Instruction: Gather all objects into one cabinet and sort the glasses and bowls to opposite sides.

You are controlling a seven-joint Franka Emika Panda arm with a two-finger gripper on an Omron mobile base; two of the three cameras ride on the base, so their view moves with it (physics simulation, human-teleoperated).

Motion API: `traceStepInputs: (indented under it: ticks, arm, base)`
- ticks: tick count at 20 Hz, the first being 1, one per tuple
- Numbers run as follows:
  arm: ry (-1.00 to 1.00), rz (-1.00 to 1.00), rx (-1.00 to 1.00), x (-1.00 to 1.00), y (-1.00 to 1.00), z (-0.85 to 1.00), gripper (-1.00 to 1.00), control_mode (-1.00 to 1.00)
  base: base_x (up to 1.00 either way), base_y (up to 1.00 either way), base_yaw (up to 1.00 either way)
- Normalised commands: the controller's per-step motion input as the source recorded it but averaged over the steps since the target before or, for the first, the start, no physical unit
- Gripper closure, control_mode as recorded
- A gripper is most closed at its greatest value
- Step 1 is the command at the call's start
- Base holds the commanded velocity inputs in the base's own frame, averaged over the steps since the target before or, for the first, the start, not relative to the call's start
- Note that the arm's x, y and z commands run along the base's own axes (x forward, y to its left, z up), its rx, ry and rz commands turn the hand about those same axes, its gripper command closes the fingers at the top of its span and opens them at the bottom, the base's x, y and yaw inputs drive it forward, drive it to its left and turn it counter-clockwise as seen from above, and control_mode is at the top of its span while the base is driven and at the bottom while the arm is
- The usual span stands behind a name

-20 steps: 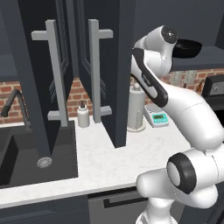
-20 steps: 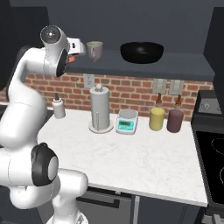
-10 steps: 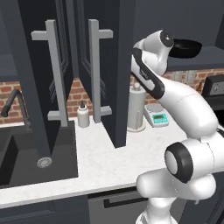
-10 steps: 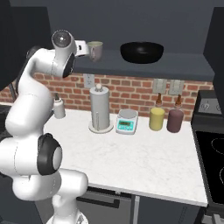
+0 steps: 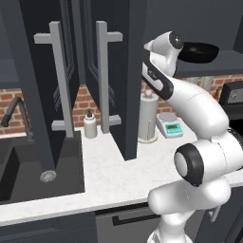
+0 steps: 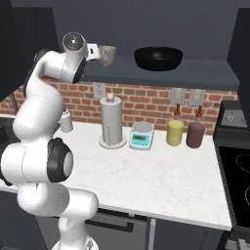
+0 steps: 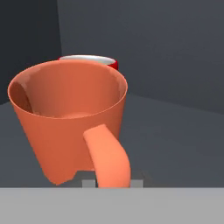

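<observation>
We see only the white rim of the red cup [image 7: 89,60]; the orange mug [image 7: 70,118] hides the rest. The mug's base and handle end are cut off at the hand view's bottom. The arm covers part of the black bowl [image 5: 203,51].

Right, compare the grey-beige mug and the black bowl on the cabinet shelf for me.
The grey-beige mug is pale, narrow and tall for its width; the black bowl is dark, glossy, wide and shallow. The mug stands at the left of the shelf, next to the robot's hand, and the bowl sits nearer the middle. Both rest upright with their openings up.
</observation>
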Motion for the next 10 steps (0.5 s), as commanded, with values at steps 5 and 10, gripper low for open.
traceStepInputs:
  ticks: [5,10]
  arm:
    - [0.10,0.00,-0.01,0.07,0.13,0.00,-1.00,-1.00]
    - [0.02,0.00,0.00,0.00,0.00,0.00,-1.00,-1.00]
  base:
    - [0.00,0.00,0.00]
    - [0.00,0.00,0.00]
